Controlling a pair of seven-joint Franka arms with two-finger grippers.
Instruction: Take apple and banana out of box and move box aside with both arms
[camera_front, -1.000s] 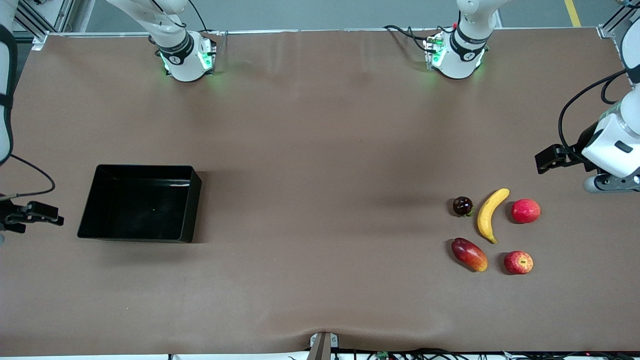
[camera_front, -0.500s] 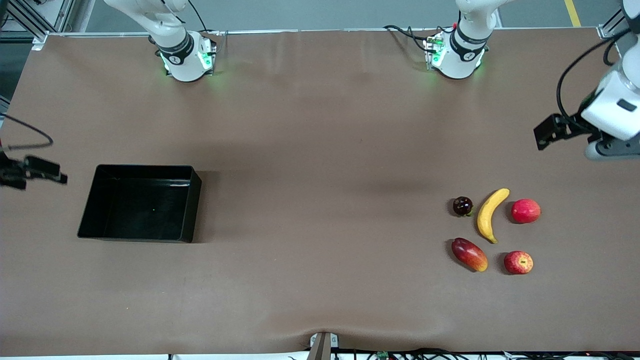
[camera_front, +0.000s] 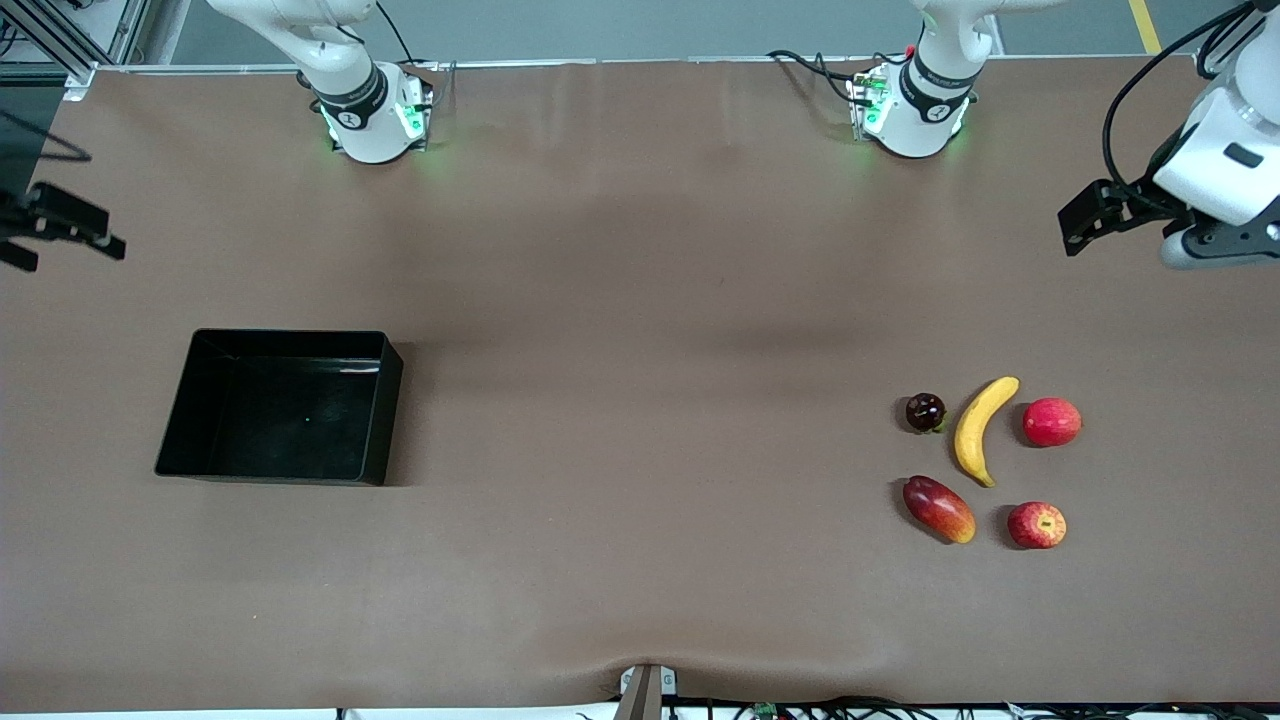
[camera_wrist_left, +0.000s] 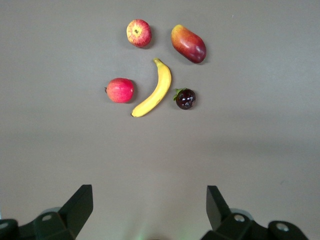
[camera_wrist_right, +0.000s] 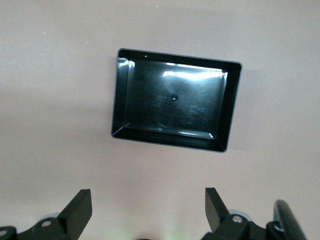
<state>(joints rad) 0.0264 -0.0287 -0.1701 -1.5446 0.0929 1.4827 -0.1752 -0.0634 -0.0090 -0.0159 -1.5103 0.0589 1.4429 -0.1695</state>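
The yellow banana (camera_front: 975, 430) lies among the fruits at the left arm's end of the table. The small red apple (camera_front: 1037, 525) with a yellow dimple sits nearer the front camera than the banana. The black box (camera_front: 385, 400) stands empty toward the right arm's end. My left gripper (camera_front: 1085, 215) hangs open in the air over bare table at its own end, well apart from the fruits. My right gripper (camera_front: 62, 238) hangs open over the table's edge at its end. In the left wrist view the banana (camera_wrist_left: 154, 92) and apple (camera_wrist_left: 138, 33) show past the open left gripper (camera_wrist_left: 148, 200). In the right wrist view the box (camera_wrist_right: 230, 110) shows past the open right gripper (camera_wrist_right: 148, 202).
Beside the banana lie a plain pinkish-red round fruit (camera_front: 1052, 422), a small dark fruit (camera_front: 926, 412) and an oblong red-and-yellow mango (camera_front: 938, 508). The arms' bases (camera_front: 370, 115) stand along the table's edge farthest from the front camera.
Both grippers have swung steadily toward the edge of the table where the bases stand, staying open. The fruits and the box have not moved.
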